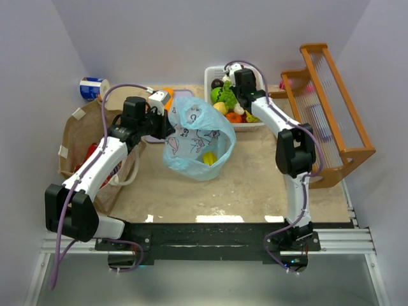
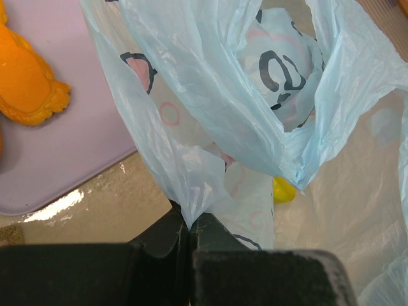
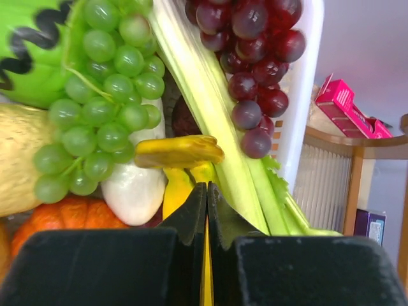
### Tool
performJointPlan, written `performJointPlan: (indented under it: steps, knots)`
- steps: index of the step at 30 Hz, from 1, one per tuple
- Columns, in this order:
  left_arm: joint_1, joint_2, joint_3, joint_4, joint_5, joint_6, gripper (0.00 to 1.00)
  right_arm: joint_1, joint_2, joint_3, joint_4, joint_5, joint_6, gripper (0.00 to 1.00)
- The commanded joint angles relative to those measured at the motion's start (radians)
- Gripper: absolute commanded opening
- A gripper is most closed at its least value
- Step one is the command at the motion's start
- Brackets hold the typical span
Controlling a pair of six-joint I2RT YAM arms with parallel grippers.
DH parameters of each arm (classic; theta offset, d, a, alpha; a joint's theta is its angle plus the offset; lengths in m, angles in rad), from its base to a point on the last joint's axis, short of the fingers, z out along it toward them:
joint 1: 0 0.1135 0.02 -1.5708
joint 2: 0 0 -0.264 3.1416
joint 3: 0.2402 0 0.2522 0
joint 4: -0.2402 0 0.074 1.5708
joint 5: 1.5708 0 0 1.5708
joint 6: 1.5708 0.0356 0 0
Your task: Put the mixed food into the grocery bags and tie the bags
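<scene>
The light-blue bag with pink prints (image 1: pixel 197 137) stands open mid-table, with a yellow piece (image 1: pixel 208 158) inside. My left gripper (image 1: pixel 167 121) is shut on the bag's left rim; in the left wrist view the jaws (image 2: pixel 189 217) pinch the film (image 2: pixel 210 95) and the yellow piece (image 2: pixel 284 189) shows through it. The brown paper bag (image 1: pixel 83 146) lies at the left. My right gripper (image 1: pixel 237 101) is over the white basket (image 1: pixel 210 73), shut and empty above a yellow toy piece (image 3: pixel 182 153) among green grapes (image 3: pixel 108 95), purple grapes (image 3: pixel 255 51), celery (image 3: pixel 210 108), a white piece (image 3: pixel 134 191) and an orange piece (image 3: pixel 70 213).
A wooden rack (image 1: pixel 331 108) stands along the right edge, with a pink box (image 3: pixel 350 105) to the right of the basket. A lilac board (image 2: pixel 70 140) with an orange slab (image 2: pixel 25 83) lies behind the blue bag. A blue-and-white can (image 1: pixel 92 87) sits at the back left.
</scene>
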Motion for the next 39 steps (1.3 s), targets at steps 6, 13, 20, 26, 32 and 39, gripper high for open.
performJointPlan:
  steps: [6, 13, 20, 26, 32, 39]
  knots:
    - [0.000, -0.001, 0.004, 0.023, 0.019, -0.002, 0.00, -0.002, -0.143, 0.048, -0.042, -0.142, 0.020, 0.07]
    - [0.000, -0.004, 0.004, 0.020, 0.017, 0.000, 0.00, -0.020, 0.012, 0.361, -0.470, -0.005, 0.162, 0.46]
    - [0.000, 0.004, 0.005, 0.021, 0.031, -0.008, 0.00, -0.019, -0.230, 0.043, -0.443, 0.029, 0.397, 0.73]
    - [0.000, -0.002, 0.004, 0.024, 0.040, -0.011, 0.00, -0.019, -0.261, -0.028, -0.518, 0.043, 0.530, 0.63]
    - [0.000, -0.004, 0.004, 0.024, 0.042, -0.012, 0.00, -0.019, -0.252, -0.066, -0.499, -0.030, 0.615, 0.64]
    - [0.000, -0.019, 0.002, 0.026, 0.039, -0.011, 0.00, -0.022, -0.226, -0.060, -0.510, 0.003, 0.745, 0.63]
